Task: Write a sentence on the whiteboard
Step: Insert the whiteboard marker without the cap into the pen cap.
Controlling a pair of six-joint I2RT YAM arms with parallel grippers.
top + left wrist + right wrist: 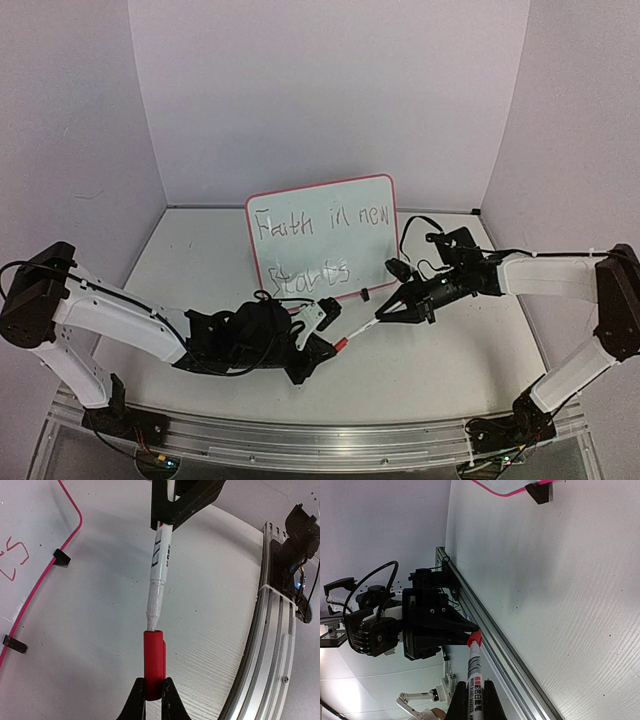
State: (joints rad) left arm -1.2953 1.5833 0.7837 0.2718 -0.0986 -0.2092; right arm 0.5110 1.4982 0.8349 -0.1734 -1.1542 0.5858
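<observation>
On the white table (450, 370), the whiteboard (375, 262) stood at centre frame in the overhead view, bearing the sentence (320, 222) "Faith in new starts" in two lines. Below it, the right end effector (475, 685) gripped a marker (161, 560) by its barrel, while the left end effector (154, 682) clamped the red cap (154, 655), the marker's tip meeting the cap's mouth.

On the white table (450, 350), the whiteboard (322, 238)

marker (161, 555) tip perhaps inside cap (154, 662), whiteboard (30, 535) cropped
</observation>
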